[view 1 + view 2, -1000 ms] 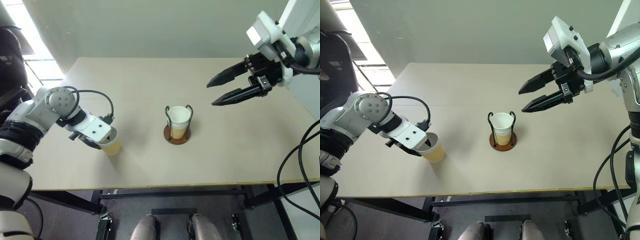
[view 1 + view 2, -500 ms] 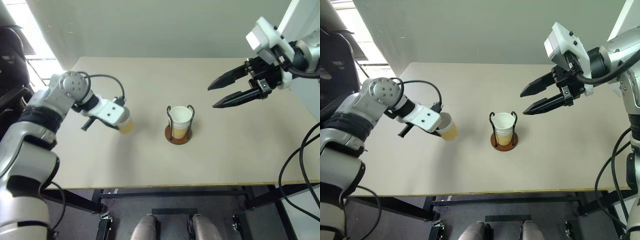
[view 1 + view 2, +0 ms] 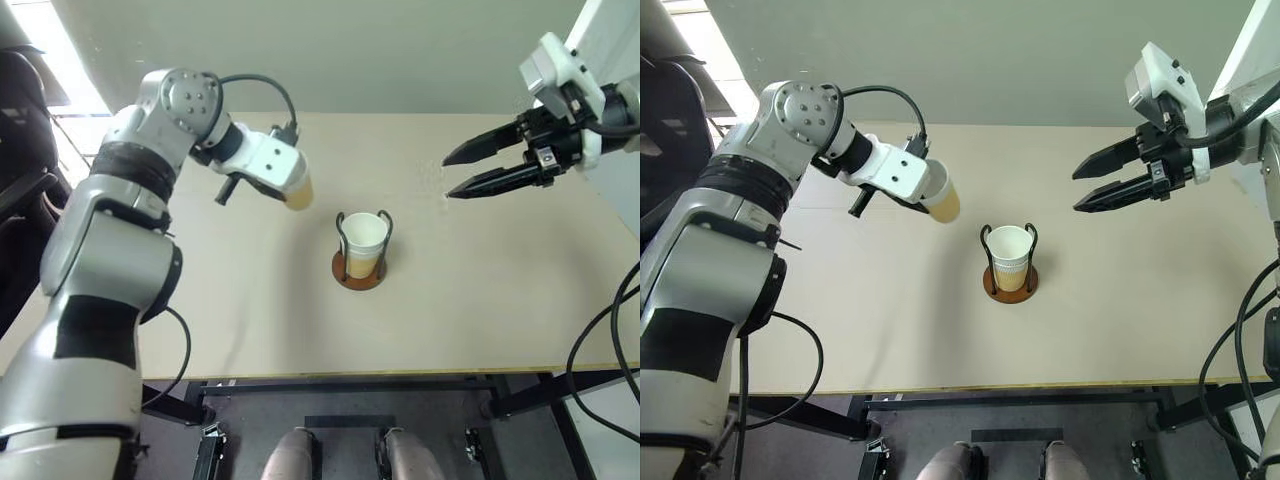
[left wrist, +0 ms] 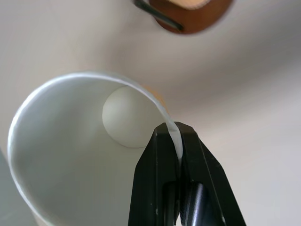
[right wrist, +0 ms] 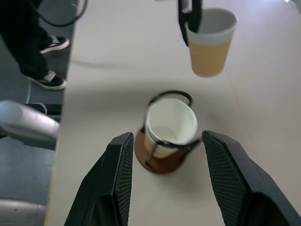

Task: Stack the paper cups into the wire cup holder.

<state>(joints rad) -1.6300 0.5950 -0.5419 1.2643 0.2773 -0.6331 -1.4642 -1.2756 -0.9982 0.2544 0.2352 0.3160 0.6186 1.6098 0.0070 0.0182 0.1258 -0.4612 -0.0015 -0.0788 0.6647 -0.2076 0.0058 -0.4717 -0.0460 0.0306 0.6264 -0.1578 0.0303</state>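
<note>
The left gripper (image 4: 180, 141) has its two black fingers pinched tight on the thin white rim of a paper cup (image 3: 943, 199), one finger inside the wall and one outside, and the cup hangs clear of the table (image 3: 250, 320), tilted, near the wire cup holder (image 3: 359, 250) but not yet over it. That rim pinch looks like the right hold: the rolled lip is likely the stiffest part of so light a cup, while the tan wall below would probably dent or go oval under a squeeze, and an oval cup would not nest cleanly. Held at one point of the rim, the cup can swing or twist, so it likely needs bringing upright before it goes down. The holder stands near the middle of the table, its rust-brown disc base flat and its two black wire loops upright around the paper cup already in the holder (image 5: 170, 125), white mouth open upward. Nesting should take almost no force; pressing hard would more likely tip the light holder or jam the cups. The right gripper (image 3: 446, 178) hovers in the air well apart from the holder on its far side, fingers part open and holding nothing.
</note>
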